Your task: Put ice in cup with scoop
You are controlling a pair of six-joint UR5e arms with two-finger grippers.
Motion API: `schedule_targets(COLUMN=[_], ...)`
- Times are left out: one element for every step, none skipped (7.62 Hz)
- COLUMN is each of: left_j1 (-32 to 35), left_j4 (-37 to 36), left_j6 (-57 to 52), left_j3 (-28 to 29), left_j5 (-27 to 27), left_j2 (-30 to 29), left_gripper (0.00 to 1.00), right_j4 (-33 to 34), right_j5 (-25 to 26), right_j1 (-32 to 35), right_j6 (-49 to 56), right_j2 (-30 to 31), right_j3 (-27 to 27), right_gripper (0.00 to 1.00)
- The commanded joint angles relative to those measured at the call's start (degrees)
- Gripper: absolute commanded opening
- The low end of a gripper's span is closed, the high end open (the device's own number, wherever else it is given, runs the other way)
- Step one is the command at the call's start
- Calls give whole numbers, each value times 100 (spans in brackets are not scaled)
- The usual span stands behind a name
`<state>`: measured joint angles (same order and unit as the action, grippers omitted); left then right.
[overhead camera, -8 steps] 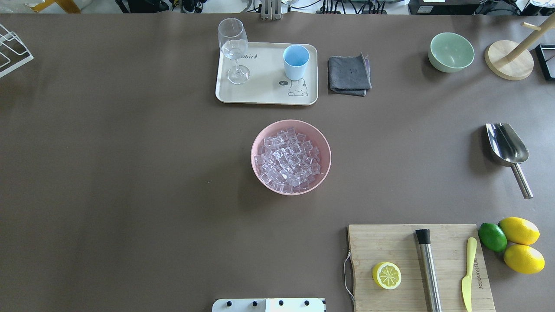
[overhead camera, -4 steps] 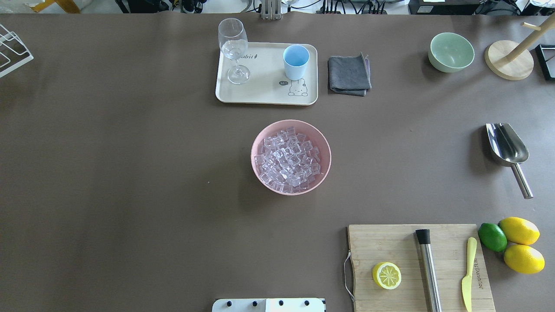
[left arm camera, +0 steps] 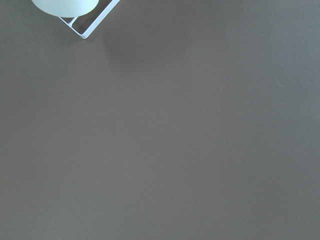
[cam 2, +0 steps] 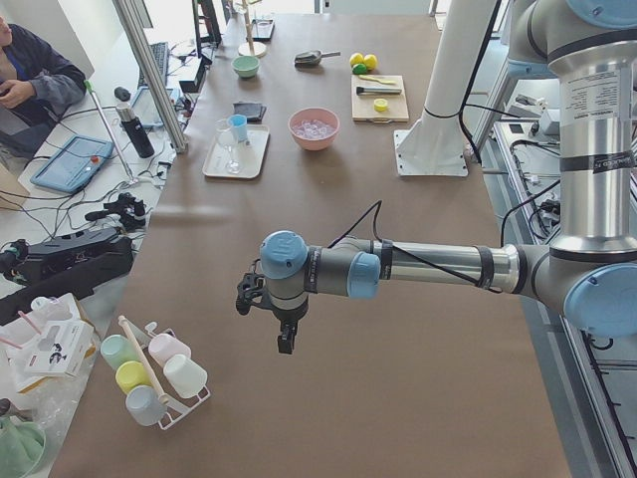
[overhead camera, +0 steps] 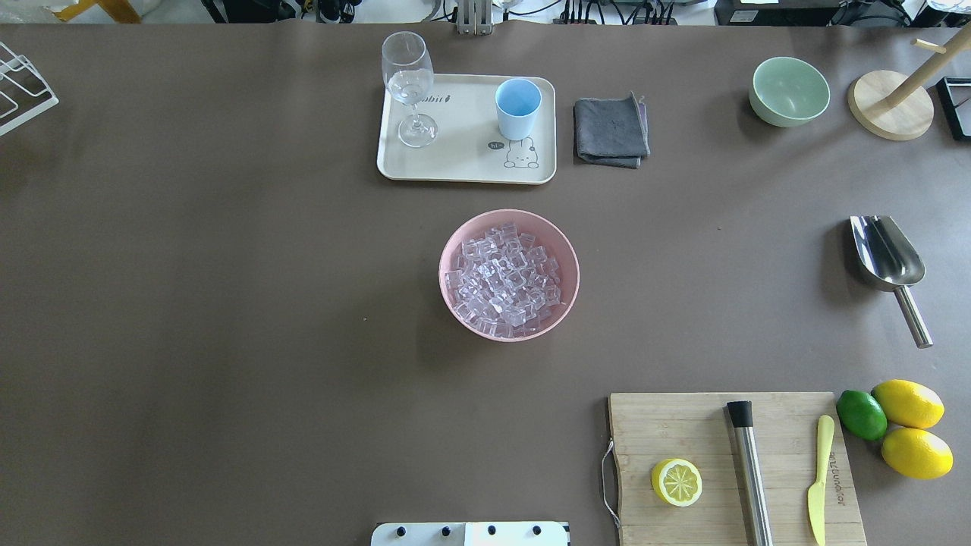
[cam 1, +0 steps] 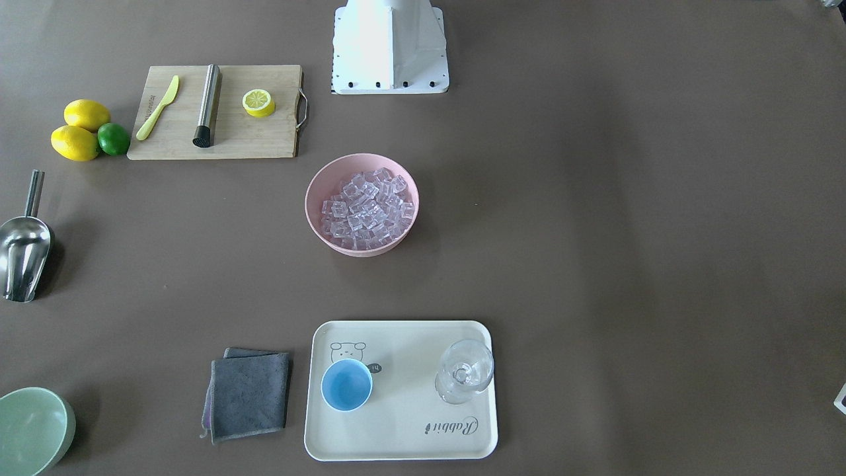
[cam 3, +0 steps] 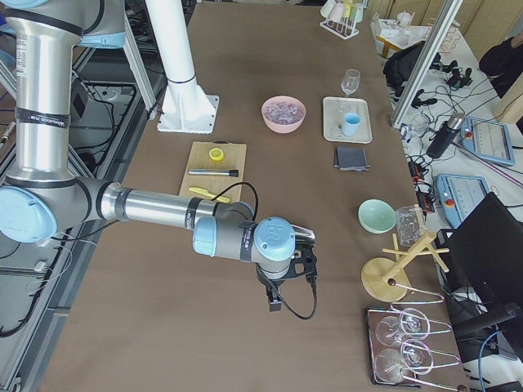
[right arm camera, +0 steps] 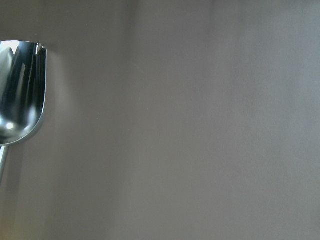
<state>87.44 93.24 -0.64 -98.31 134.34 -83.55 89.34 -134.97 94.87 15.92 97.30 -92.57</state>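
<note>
Since neither arm reaches into the overhead view, the right pincer (cam 3: pixel 275 304) and the left pincer (cam 2: pixel 286 341) are seen only from the table's ends; whether either is wide or narrow cannot be told. The scoop (overhead camera: pixel 887 262) is laid flat on the table (overhead camera: pixel 227 303), well apart at 3 o'clock from the pink bowl (overhead camera: pixel 444 282); its long axis runs from 11 o'clock, where the trough opens, to 5 o'clock, where the handle ends, toward the robot. By the right wrist camera it is caught at the 9 o'clock edge, so the right arm is judged the nearer; the left pincer is hung by a rack of mugs (cam 2: pixel 149 378). The ice (overhead camera: pixel 504 277) is heaped in the pink bowl; the cup (overhead camera: pixel 518 106) is stood on the tray (overhead camera: pixel 463 144) at 12 o'clock from it. The table is flat, matte brown; the lemons (overhead camera: pixel 908 403) are kept apart at 6 o'clock from the handle.
</note>
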Motion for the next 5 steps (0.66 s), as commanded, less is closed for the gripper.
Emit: schedule_targets(left_j1=[-51, -52, -95, -95, -95], left_j4=[377, 388, 388, 388, 388], left_j6=[-15, -6, -6, -6, -6], left_j3=[-13, -13, -13, -21, -22], left_j5=[4, 13, 56, 66, 66], left_j2=[5, 5, -3, -3, -12], left_gripper=[98, 98, 98, 98, 98], right_j4=[-187, -406, -687, -1020, -1459], right_j5=[-369, -493, -556, -556, -548], right_j1=[-152, -379, -547, -775, -1081], right_j6=[-167, -411, -762, -1314, -2050], right_j2=[0, 17, 35, 35, 35], right_j3=[134, 125, 117, 99, 64], right_gripper=[100, 100, 100, 100, 100])
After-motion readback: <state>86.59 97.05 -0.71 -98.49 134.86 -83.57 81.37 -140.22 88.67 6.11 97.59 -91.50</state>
